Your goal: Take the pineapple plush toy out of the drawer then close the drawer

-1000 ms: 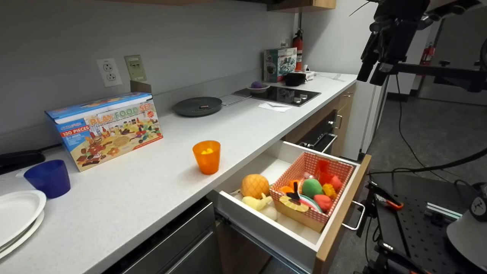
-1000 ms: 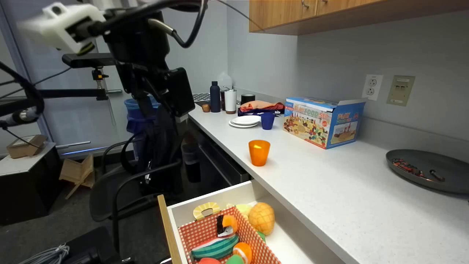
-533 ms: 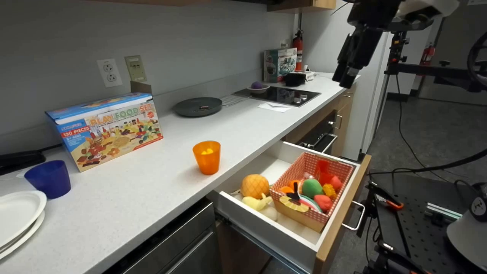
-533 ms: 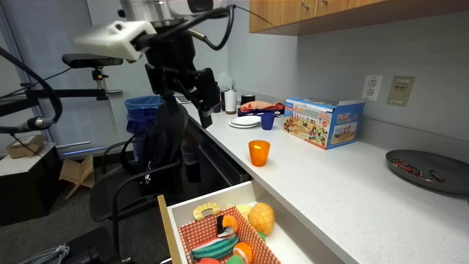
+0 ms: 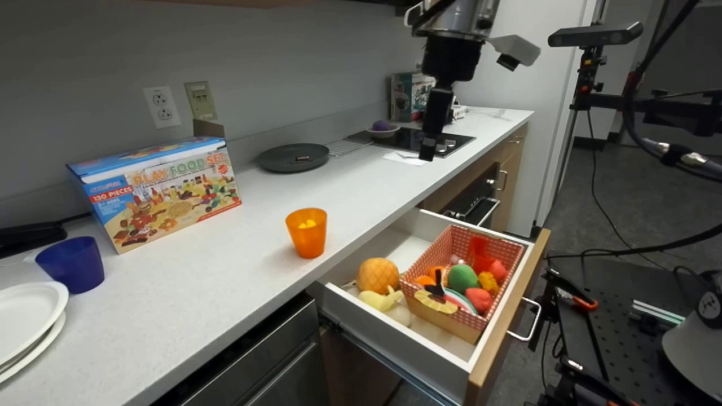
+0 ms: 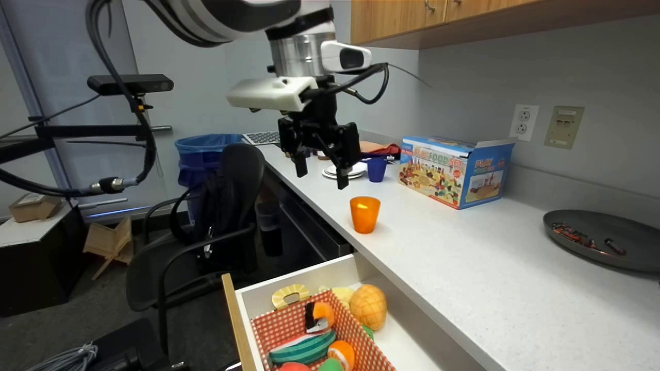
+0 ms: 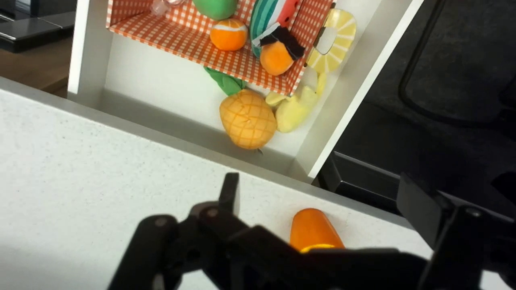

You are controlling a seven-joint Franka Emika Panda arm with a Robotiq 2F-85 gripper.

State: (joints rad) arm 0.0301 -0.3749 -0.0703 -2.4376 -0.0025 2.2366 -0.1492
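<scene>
— You swung the gripper [image 6: 322, 178] across in that last second, didn't you?
— You did, from out by the front of the drawer [image 5: 395, 344] inward, and it hung well higher than the drawer, its fingers [image 7: 229, 193] wide apart.
— And you'd left the pineapple [image 7: 248, 119] where it lay before?
— You had: inside the drawer, just beside the basket [image 7: 189, 46], toward the inner end. The drawer stayed pulled out, too.
</scene>
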